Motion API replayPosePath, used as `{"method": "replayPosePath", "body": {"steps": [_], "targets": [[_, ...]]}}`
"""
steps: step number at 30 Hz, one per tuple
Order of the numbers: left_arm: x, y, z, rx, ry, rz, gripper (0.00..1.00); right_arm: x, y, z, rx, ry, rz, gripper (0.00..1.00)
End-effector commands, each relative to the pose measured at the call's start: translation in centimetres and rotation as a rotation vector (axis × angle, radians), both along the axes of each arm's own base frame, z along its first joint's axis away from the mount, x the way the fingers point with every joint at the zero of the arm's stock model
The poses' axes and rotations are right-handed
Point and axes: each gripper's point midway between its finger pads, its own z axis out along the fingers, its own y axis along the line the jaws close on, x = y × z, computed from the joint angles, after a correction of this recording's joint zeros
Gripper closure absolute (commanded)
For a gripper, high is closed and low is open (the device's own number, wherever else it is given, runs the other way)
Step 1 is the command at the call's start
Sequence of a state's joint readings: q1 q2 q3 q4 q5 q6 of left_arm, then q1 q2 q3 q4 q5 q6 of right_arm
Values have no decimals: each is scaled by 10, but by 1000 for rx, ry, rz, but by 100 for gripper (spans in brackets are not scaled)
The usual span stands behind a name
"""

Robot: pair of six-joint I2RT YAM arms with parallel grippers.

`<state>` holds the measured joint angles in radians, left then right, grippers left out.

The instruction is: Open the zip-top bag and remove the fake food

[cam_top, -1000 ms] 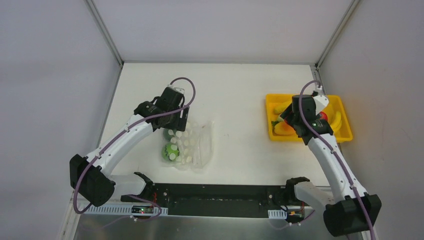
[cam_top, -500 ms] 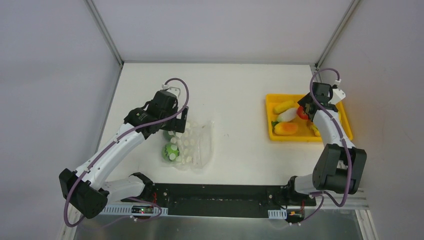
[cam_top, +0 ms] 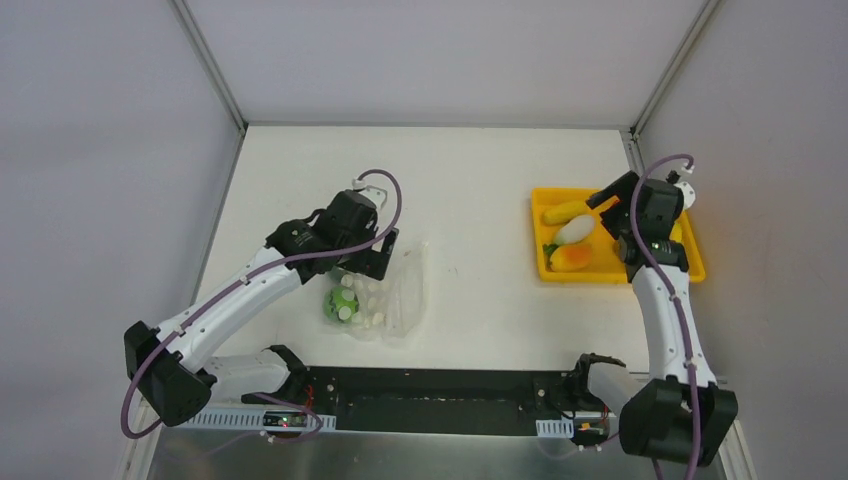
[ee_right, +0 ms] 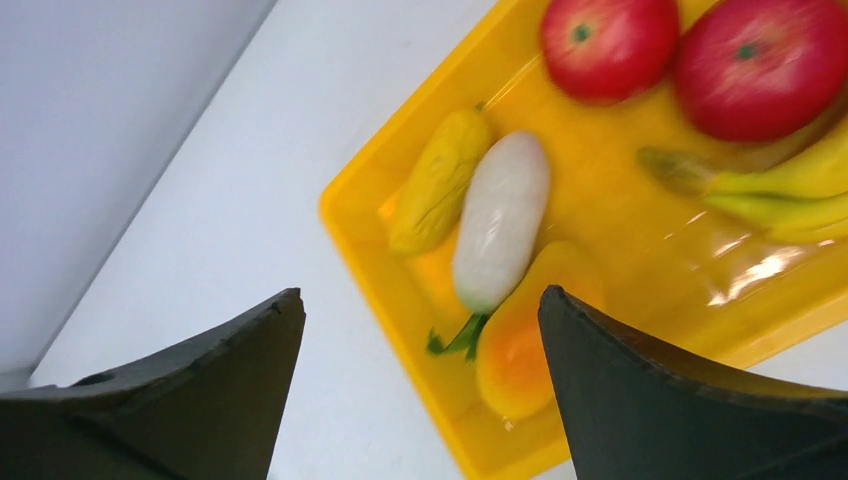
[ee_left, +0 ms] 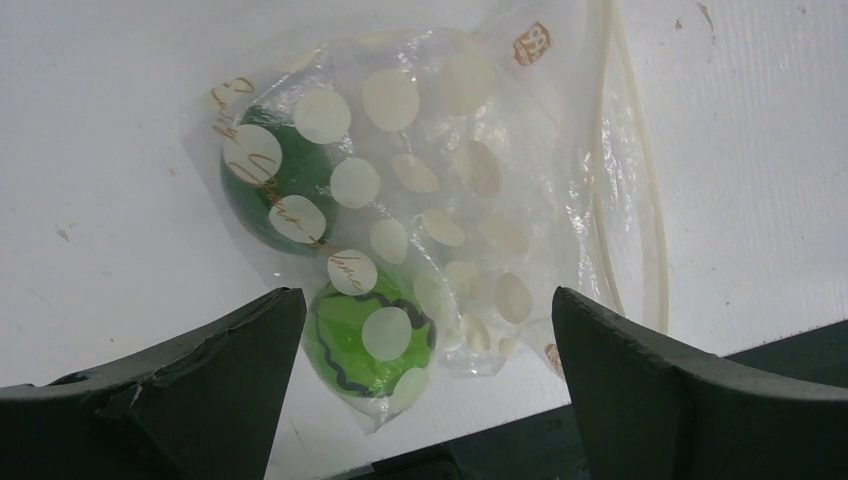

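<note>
The zip-top bag (cam_top: 390,290), clear with white dots, lies flat on the white table. It also shows in the left wrist view (ee_left: 470,170). Inside it are a dark green ball (ee_left: 262,190) and a light green striped piece (ee_left: 365,335) (cam_top: 341,303). My left gripper (cam_top: 372,258) (ee_left: 425,300) hovers just above the bag, open and empty. My right gripper (cam_top: 608,200) (ee_right: 420,300) is open and empty over the left part of the yellow tray (cam_top: 694,268). The tray holds corn (ee_right: 438,180), a white piece (ee_right: 500,220), an orange piece (ee_right: 520,350), two red apples (ee_right: 608,40) and a banana (ee_right: 790,190).
The tray's rim (ee_right: 360,230) stands near the table's right edge. The bag's zip strip (ee_left: 645,200) runs along its side away from the green pieces. A black bar (cam_top: 430,390) lies along the near edge, close to the bag. Grey walls enclose the table.
My left gripper has barely moved and is still over the bag's far-left corner. My right arm has swung about over the tray and now points left, open.
</note>
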<state>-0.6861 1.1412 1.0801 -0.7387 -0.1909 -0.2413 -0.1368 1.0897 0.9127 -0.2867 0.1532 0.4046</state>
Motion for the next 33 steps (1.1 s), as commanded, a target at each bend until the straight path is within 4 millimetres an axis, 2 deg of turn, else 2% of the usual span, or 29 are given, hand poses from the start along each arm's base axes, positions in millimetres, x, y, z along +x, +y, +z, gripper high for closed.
{"method": "replayPosePath", "body": {"steps": [1,9,13,16,20,23,26,29,30,33], "targets": [[-8,-14,-5,24,26,-59,1,-23,67,3,187,-51,213,11],[-26,-50,-18,-17,90,-92,3,-65,166,-1,385,-82,472,13],[-24,-62,-27,-32,92,-55,6,-86,220,-2,478,-81,622,15],[-23,-73,-33,-60,99,-30,12,-97,253,-10,531,-66,693,17],[-18,-76,-40,-74,90,8,23,-108,284,-30,552,-21,744,22],[-19,-78,-49,-79,104,19,33,-115,308,-38,567,-8,793,24],[-21,-80,-62,-65,129,27,48,-120,323,-47,553,15,815,24],[-22,-76,-70,-37,142,36,65,-125,338,-50,571,21,848,25],[-23,-76,-70,-31,144,33,74,-126,343,-50,579,20,860,25],[-25,-75,-63,-29,132,10,94,-129,356,-52,582,31,891,25]]}}
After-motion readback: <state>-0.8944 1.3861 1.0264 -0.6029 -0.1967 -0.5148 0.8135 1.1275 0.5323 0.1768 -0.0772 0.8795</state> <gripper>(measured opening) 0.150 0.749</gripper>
